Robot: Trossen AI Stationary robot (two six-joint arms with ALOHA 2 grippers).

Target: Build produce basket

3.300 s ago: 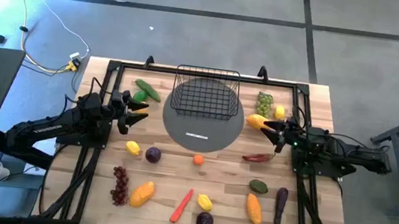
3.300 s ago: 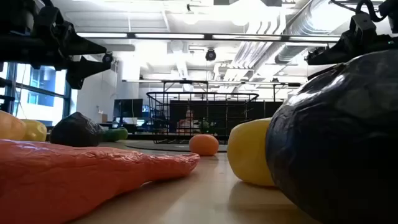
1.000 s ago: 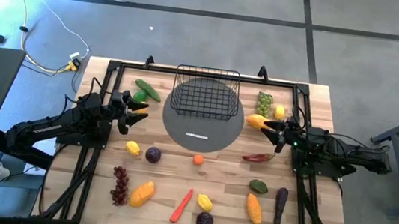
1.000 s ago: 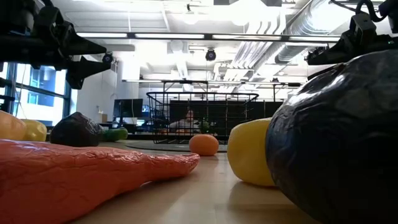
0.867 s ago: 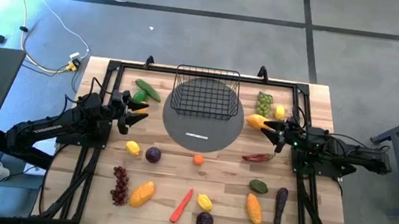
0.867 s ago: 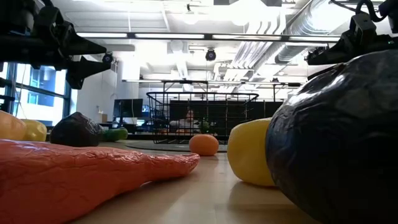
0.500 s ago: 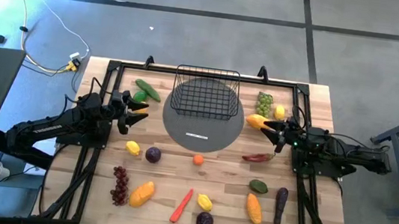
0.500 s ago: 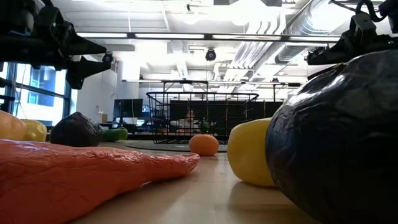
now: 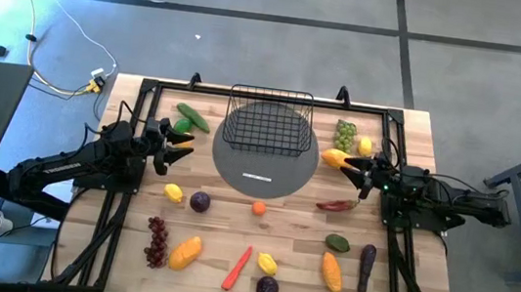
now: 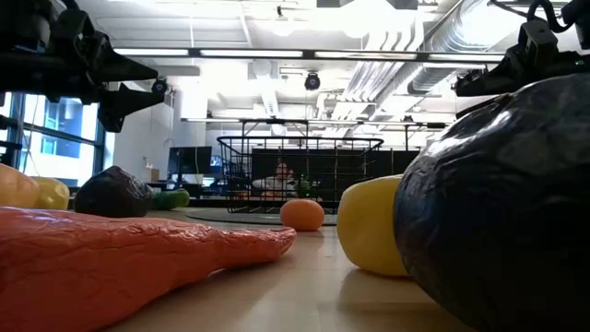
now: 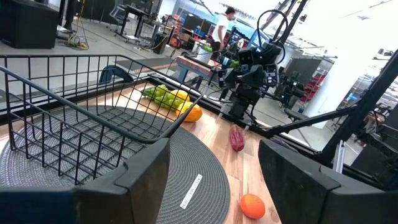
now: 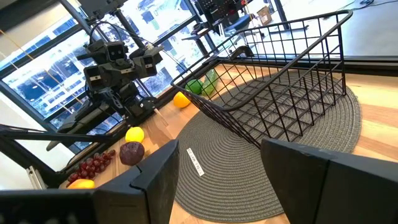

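1. The left gripper hovers above the table's left side with its two fingers spread and nothing between them, as the left wrist view shows.
2. The right gripper hovers at the opposite side, fingers likewise parted and empty; the two grippers face each other across the grey round mat.
3. Between the two grippers, and slightly toward the table's far edge, the black wire basket sits on the mat with no produce in it.
4. Just beside the left gripper, on its far side, lies a green cucumber, with an orange-yellow fruit touching or nearly touching the fingertips in the high view.
5. Nearer the front edge from the left gripper: a yellow lemon, a purple plum, red grapes and an orange mango.
6. Just at the right gripper's tips lies an orange mango-like fruit; beyond it, green grapes and a small lemon.
7. On the near side of the right gripper lies a red chili, then a green fruit, another mango and a dark eggplant.
8. Toward the front centre, well apart from both grippers: a small orange ball, a carrot, a lemon and a second plum.
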